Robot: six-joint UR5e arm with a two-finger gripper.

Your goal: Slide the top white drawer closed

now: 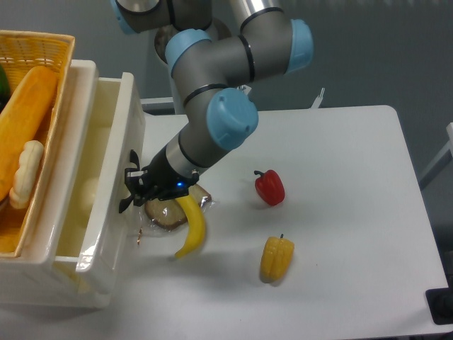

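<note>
A white table (340, 212) holds the top white drawer (113, 191) at far left, partly open beside a wicker basket (35, 85). The gripper (136, 197) presses against the drawer's front panel; its finger spacing cannot be made out. Nearby lie a banana (191, 227), yellow pepper (276, 258) and red pepper (270, 188).

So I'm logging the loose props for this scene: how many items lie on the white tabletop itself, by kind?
Bell peppers: 2, a red pepper and a yellow pepper
Bananas: 1, the banana
Brown round items in clear wrap: 1, the wrapped item, partly under the banana
Total: 4
</note>
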